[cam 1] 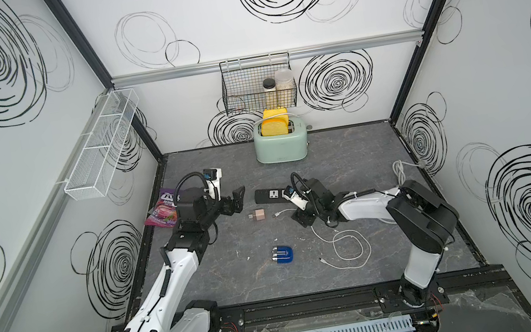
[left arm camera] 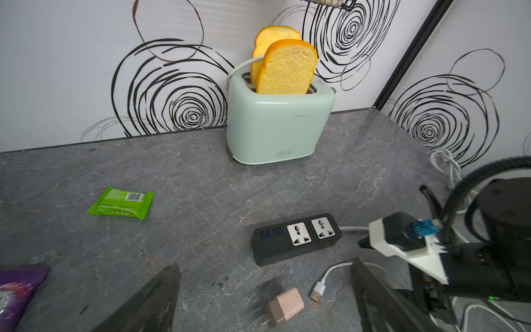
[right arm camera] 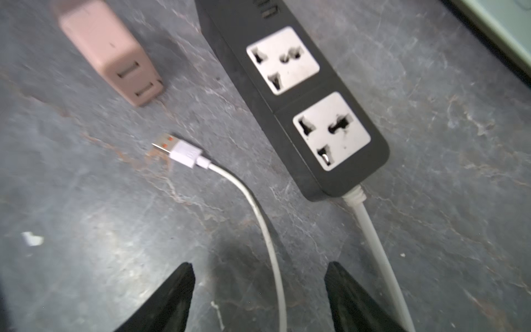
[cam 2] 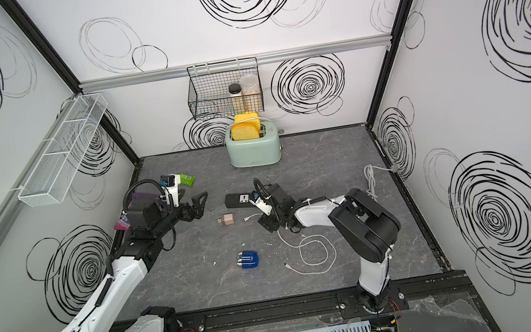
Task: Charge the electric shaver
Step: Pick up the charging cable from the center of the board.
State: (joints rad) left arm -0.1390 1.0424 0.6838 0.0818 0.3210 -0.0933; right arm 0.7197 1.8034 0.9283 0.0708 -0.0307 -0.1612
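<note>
The electric shaver, blue with silver heads, lies on the grey table near the front middle, apart from both grippers. A white USB cable loops beside it. The cable's USB plug rests between the pink plug adapter and the black power strip. My right gripper points down over the cable. Its jaws stand apart with the cable running between them, untouched. My left gripper hovers wide open, just left of the strip and adapter, holding nothing.
A mint toaster with two bread slices stands at the back wall. A green packet and a purple pouch lie at the left. The strip's bundled white cord lies at the right wall. A wire basket hangs above the toaster.
</note>
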